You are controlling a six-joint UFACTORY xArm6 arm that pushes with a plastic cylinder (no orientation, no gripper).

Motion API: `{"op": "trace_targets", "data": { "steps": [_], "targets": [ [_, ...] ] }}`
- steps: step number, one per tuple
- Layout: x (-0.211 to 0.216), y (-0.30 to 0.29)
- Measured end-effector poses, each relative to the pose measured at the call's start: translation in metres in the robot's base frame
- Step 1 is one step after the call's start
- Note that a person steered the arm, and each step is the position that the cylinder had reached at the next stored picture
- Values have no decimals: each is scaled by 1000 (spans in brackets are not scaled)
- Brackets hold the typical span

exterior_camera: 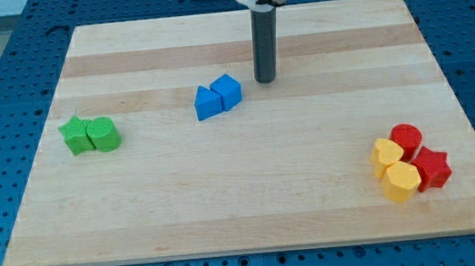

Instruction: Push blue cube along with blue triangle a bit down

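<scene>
The blue cube (227, 91) and the blue triangle (208, 103) sit touching each other on the wooden board (243, 200), a little left of centre in the upper half. The triangle is on the cube's left and slightly lower. My tip (266, 81) rests on the board just to the right of the cube and slightly above it, with a small gap between them. The dark rod rises straight up from it to the view's top edge.
A green star (75, 135) and a green cylinder (103, 134) sit together at the left. At the lower right are a red cylinder (407, 138), a red star (432, 169), a yellow heart (386, 155) and a yellow hexagon (401, 181).
</scene>
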State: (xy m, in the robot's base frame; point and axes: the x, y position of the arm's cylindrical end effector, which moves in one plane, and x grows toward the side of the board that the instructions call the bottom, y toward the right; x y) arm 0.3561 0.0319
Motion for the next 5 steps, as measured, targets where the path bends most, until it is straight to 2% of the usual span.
{"op": "trace_targets", "data": {
  "steps": [2,5],
  "targets": [
    [17,-53],
    [86,-65]
  ]
}}
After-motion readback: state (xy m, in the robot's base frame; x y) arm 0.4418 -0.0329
